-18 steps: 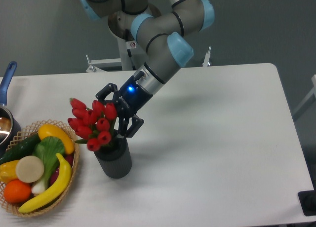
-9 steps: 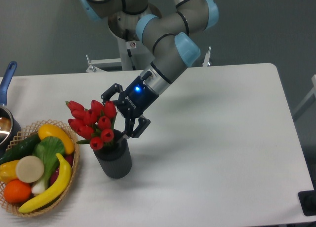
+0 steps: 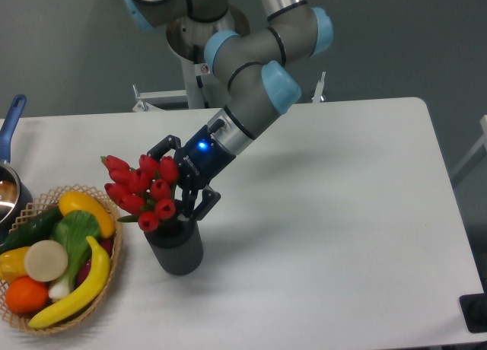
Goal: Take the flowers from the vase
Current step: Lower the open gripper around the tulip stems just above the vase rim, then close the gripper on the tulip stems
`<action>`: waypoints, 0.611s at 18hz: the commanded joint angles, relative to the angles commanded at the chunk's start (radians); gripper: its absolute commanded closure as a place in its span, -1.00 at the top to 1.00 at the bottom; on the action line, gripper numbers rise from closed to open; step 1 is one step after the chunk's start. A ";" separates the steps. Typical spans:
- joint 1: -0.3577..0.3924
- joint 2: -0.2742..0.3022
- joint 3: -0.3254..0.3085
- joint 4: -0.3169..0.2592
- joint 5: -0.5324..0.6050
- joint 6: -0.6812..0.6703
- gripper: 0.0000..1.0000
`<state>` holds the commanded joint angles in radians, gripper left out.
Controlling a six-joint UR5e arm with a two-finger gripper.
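The flowers (image 3: 143, 189), a bunch of red tulip buds with green leaves, stand in the short dark grey vase (image 3: 177, 252) at the front left of the white table and lean to the left. My gripper (image 3: 179, 184) comes in from the upper right, tilted down towards the bunch. Its fingers are spread, one finger (image 3: 161, 146) behind the buds and the other (image 3: 203, 204) just above the vase's rim on the right. The gripper is open, with the right-hand buds between its fingers. The stems are hidden inside the vase.
A wicker basket (image 3: 111, 217) of colourful fruit and vegetables sits just left of the vase, nearly touching it. A metal pot with a blue handle (image 3: 11, 119) stands at the left edge. The arm's base rises behind the table.
The gripper drew back to the right and up a little, then returned left and down onto the bunch. The flowers shifted slightly and stay in the vase.
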<state>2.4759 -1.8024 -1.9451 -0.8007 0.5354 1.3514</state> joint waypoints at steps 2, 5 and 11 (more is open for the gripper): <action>0.002 0.003 0.005 -0.002 -0.012 -0.006 0.70; 0.002 0.000 0.006 -0.002 -0.014 -0.008 0.37; 0.020 0.002 0.006 -0.002 -0.041 -0.008 -0.08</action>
<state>2.4957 -1.8009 -1.9390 -0.8023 0.4940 1.3438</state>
